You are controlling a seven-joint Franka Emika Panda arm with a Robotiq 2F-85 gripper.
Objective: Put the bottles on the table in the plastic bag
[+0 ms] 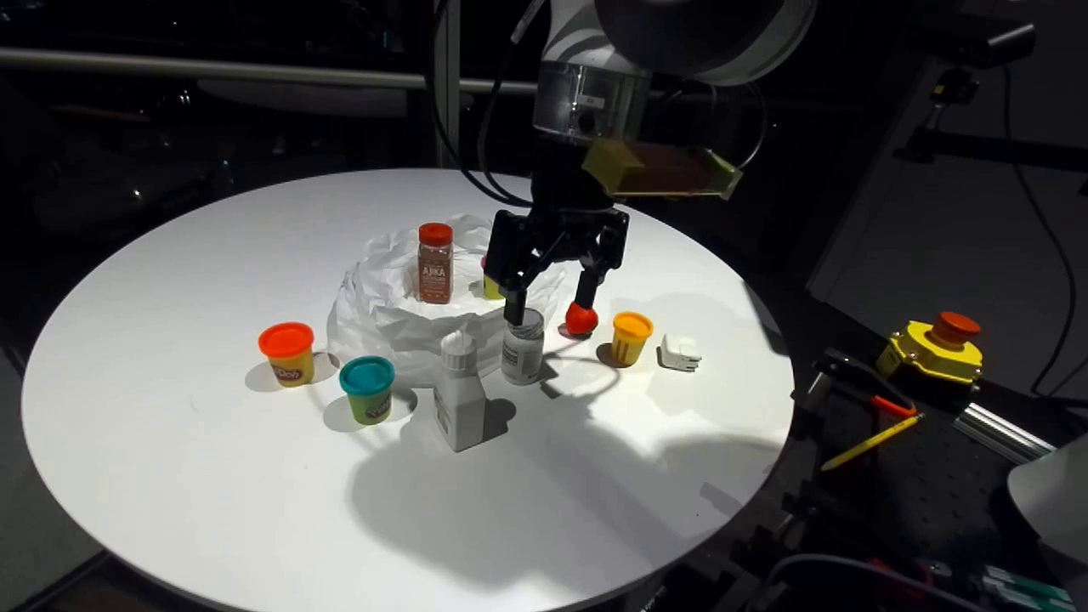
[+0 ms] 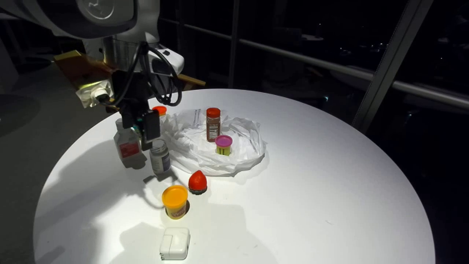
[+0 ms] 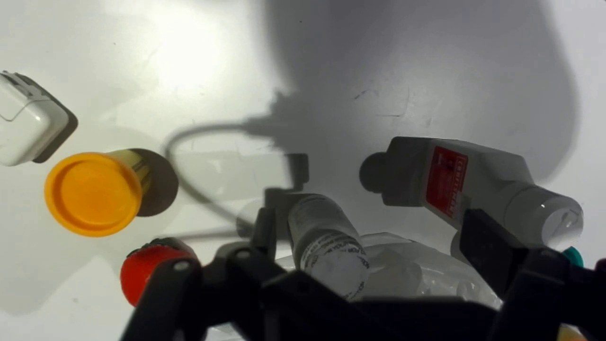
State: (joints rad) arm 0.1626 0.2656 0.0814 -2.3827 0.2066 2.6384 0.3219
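In an exterior view, free worktop (image 2: 337,176) runs from two to five o'clock of the bag (image 2: 194,148). The berry (image 2: 198,181), orange-lid tub (image 2: 175,200) and charger (image 2: 175,244) line up toward seven; a small gap parts berry from white jar (image 2: 160,162), which, with the bottle (image 2: 126,145), bars nine. Inside the bag stand the spice jar (image 2: 213,125) and purple-lid tub (image 2: 223,146). The tool (image 1: 550,306) hangs spread at the white jar's top.

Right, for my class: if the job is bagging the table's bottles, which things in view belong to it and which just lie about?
Job:
plastic bag
table
claw
angular white bottle
round white bottle
Ajika jar
probably the purple-lidded tub, orange-lidded tub, teal-lidded tub, red-lidded tub

Lying about:
red strawberry-like thing
white plug adapter
yellow pencil
red-buttoned yellow box
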